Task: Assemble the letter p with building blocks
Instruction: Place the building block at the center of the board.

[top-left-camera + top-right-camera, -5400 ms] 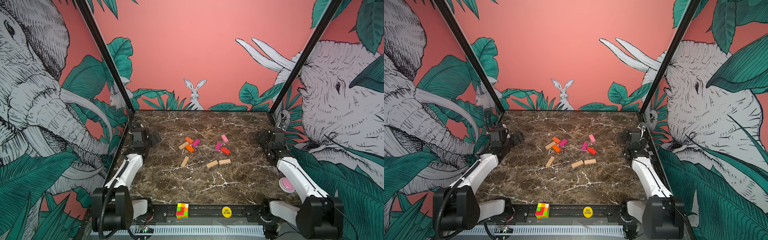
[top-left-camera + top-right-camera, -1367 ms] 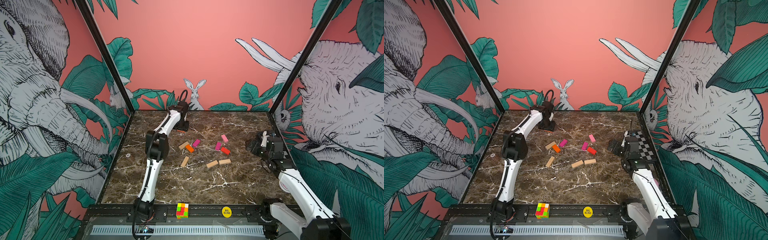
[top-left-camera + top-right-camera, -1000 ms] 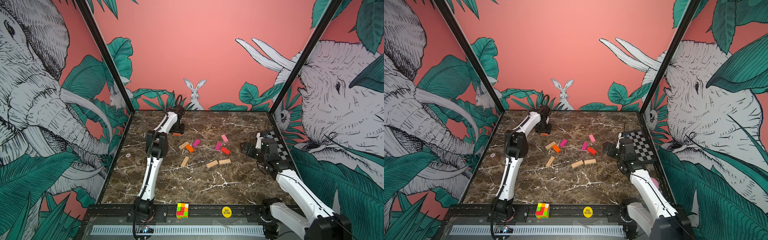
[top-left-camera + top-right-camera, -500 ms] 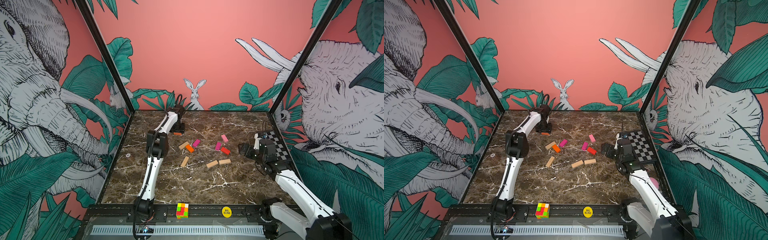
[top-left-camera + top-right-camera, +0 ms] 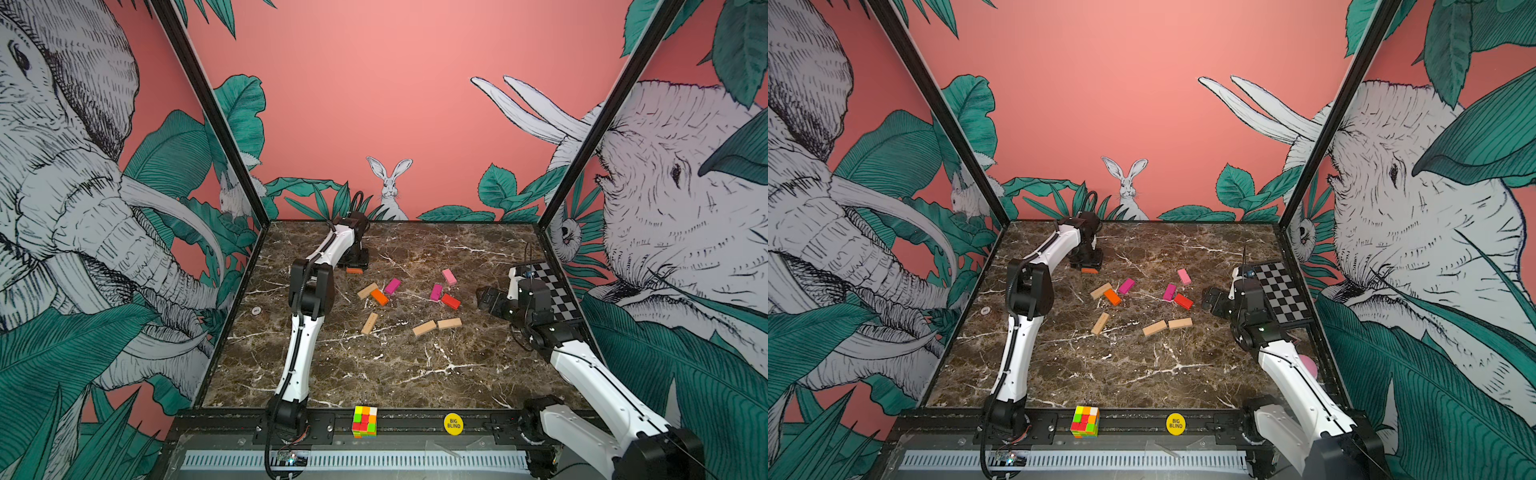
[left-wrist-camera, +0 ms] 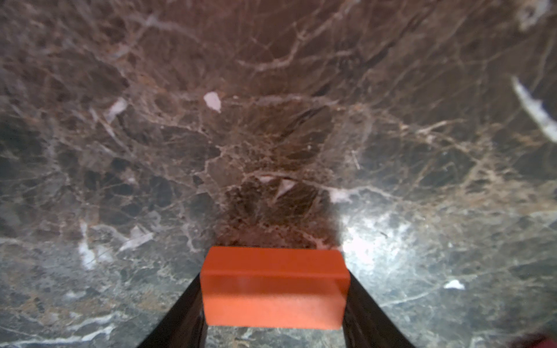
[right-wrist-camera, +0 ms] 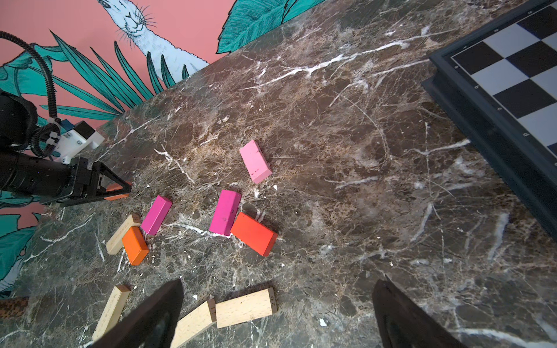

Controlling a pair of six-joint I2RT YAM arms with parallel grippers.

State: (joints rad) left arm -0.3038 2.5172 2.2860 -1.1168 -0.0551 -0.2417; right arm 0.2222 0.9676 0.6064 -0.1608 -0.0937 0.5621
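Marble counter (image 5: pixel 374 374) is carrying nine loose bricks (image 5: pixel 424 328), lying scattered around its middle. Your left tool (image 5: pixel 356 264) is pinching an orange brick (image 6: pixel 272 289) at the far left, down close to the surface. Your right tool (image 5: pixel 1209 302) is hovering at the right, spread wide, near the red brick (image 5: pixel 1183 301).

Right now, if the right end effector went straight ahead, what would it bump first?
Probably the red block, straight ahead of the open right end effector. The nearer tan block seems to lie below its path. Height is unclear, so the table might come first.
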